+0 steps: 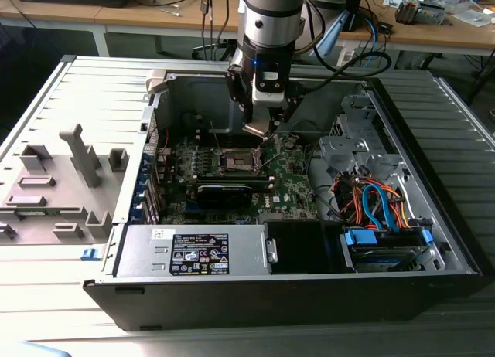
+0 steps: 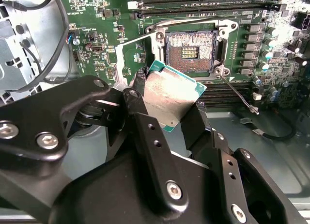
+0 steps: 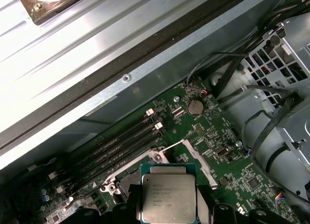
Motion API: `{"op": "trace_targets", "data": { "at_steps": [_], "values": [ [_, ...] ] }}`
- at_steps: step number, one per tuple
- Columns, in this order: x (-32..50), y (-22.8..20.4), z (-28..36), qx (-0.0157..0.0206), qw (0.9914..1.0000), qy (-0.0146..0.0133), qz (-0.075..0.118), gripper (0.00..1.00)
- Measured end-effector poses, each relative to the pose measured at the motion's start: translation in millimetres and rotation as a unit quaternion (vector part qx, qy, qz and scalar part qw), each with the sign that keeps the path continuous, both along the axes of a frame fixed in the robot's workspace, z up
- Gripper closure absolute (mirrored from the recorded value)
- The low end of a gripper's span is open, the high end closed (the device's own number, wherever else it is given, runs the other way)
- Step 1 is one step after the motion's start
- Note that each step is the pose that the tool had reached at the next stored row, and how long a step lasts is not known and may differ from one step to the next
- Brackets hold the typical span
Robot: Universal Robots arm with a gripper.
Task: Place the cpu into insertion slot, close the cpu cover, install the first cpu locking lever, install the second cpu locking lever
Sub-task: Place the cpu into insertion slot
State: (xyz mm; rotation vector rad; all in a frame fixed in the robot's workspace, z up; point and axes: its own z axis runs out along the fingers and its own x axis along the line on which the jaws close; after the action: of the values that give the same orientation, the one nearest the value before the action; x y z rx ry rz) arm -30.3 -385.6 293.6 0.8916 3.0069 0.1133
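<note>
Silver cpu, green-edged — black claw.

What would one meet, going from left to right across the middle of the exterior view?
Grey moulded fixtures → insertion slot → orange and blue cables → ribbed grey surface.

Your bench is a pale grey ribbed surface. The open computer case lies flat on it. On the exterior view's left you have a grey fixture with upright posts, and a small blue part just beside the case.
</note>
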Motion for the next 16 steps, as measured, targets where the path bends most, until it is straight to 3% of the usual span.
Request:
{"op": "trace_targets", "data": {
  "at_steps": [16],
  "values": [
    [0.0,0.0,-0.2,0.0,0.99995,0.0,-0.01,0.46]
  ]
}}
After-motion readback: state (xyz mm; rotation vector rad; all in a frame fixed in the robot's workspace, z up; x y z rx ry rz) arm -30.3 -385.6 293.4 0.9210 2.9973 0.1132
